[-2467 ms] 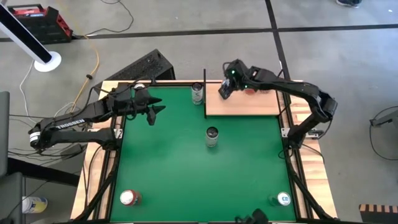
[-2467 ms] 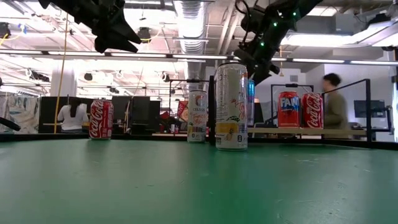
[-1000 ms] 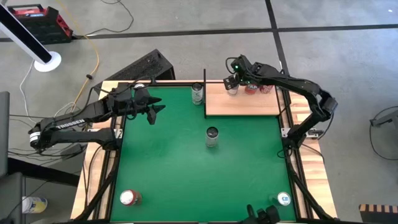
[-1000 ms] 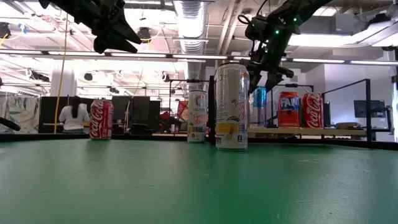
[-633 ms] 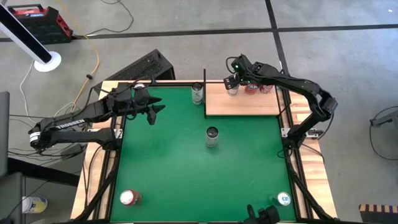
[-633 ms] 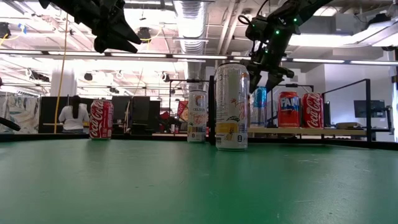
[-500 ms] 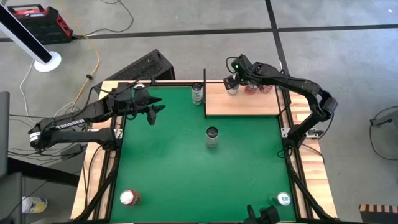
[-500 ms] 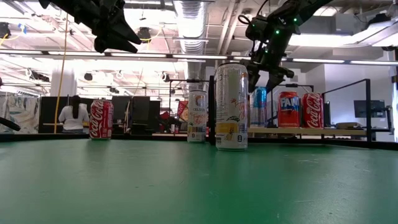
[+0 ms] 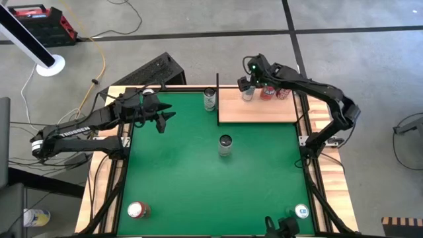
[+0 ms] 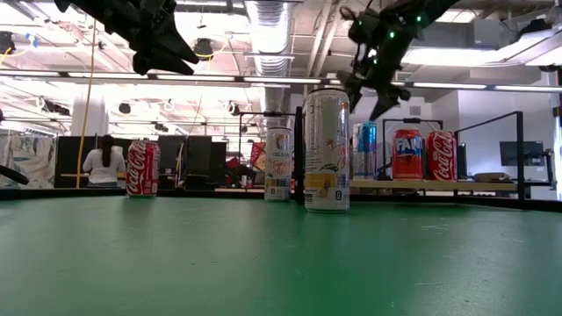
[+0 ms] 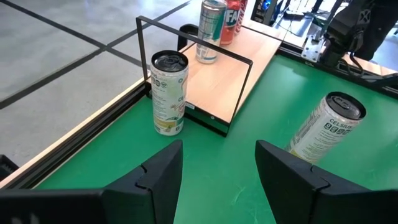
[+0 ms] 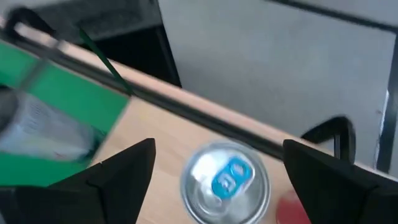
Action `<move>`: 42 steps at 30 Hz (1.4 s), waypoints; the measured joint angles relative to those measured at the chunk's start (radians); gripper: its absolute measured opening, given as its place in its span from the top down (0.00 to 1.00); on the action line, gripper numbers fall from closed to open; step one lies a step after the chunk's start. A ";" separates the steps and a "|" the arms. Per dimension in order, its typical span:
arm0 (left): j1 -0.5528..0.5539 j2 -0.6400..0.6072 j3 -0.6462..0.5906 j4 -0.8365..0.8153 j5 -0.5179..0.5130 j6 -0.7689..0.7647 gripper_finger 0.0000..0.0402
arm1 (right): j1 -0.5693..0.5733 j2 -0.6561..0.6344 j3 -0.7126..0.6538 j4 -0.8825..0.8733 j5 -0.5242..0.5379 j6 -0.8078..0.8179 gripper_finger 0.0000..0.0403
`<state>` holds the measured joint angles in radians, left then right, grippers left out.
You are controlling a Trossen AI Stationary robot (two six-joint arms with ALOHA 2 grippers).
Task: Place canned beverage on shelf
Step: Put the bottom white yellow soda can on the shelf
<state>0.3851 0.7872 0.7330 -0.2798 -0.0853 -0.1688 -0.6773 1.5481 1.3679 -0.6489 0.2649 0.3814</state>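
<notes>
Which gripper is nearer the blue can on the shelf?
Right. The right gripper hangs open just above the blue can; the left gripper waits open across the table, over the green far-left area.

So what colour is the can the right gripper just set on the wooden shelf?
Silver and blue can, clearest in the low view.

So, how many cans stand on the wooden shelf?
3, in a row on the shelf: a silver-blue can beneath the right gripper, a Fanta can beside it, then a Coca-Cola can.

Person (image 10: 103, 163) beyond the table
</notes>
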 joint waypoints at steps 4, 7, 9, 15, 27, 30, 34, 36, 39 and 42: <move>0.000 0.000 0.000 0.000 0.013 0.000 0.54 | 0.010 -0.008 0.090 -0.015 -0.010 -0.044 0.08; 0.000 0.000 0.000 -0.001 0.021 0.000 0.54 | 0.043 -0.012 0.147 -0.020 -0.067 -0.089 0.08; 0.000 0.000 0.000 -0.001 0.021 0.000 0.54 | 0.082 -0.013 0.177 -0.011 -0.091 -0.101 0.08; 0.000 0.000 0.000 -0.006 0.032 -0.001 0.54 | 0.212 -0.014 0.204 -0.011 -0.147 -0.118 0.08; 0.000 0.000 0.000 -0.082 0.038 0.051 0.54 | 0.574 -0.014 0.205 -0.215 -0.241 -0.205 0.08; 0.000 0.000 0.000 -0.082 0.037 0.098 0.54 | 0.642 -0.006 0.205 -0.271 -0.241 -0.206 0.08; 0.000 0.000 0.000 -0.081 0.037 0.145 0.54 | 0.695 0.014 0.204 -0.276 -0.240 -0.206 0.08; 0.000 0.000 0.000 -0.082 0.038 0.163 0.54 | 0.708 0.013 0.201 -0.270 -0.231 -0.199 0.08; 0.000 0.000 0.000 -0.084 0.062 0.183 0.54 | 0.711 0.027 0.190 -0.263 -0.214 -0.191 0.08; 0.000 0.000 0.000 -0.097 0.087 0.201 0.54 | 0.710 0.033 0.166 -0.254 -0.214 -0.192 0.08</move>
<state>0.3848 0.7872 0.7333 -0.3770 0.0020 0.0325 0.0322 1.5807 1.5344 -0.9030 0.0510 0.1897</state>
